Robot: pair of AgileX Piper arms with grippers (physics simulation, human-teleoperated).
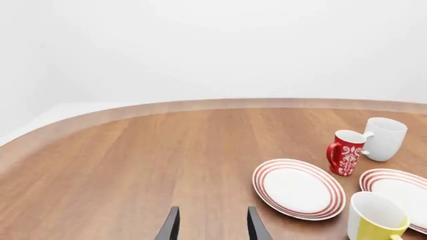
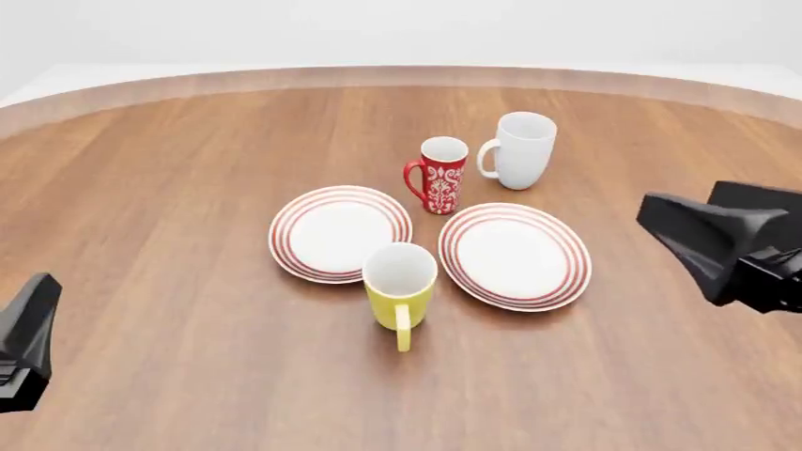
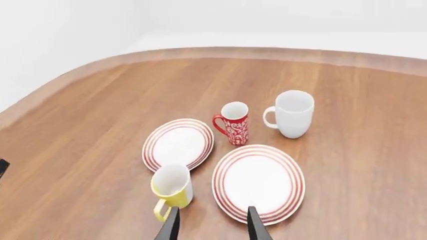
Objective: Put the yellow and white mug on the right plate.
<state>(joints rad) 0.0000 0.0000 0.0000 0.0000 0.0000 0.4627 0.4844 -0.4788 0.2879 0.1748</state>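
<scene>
Both grippers' jaws apart, holding nothing, yellow and white mug (image 2: 400,284) upright between plates, right plate (image 2: 516,256) bare

The left arm (image 2: 25,343) is showing as a dark black wedge with flat, sharp-edged sides. The right arm (image 2: 733,246) is looking black too, chunky and blocky, made of angled faces that are catching a little grey light. In both wrist views, two thin black fingers (image 1: 171,226) (image 3: 254,226) are poking up, each narrowing to a point.
</scene>
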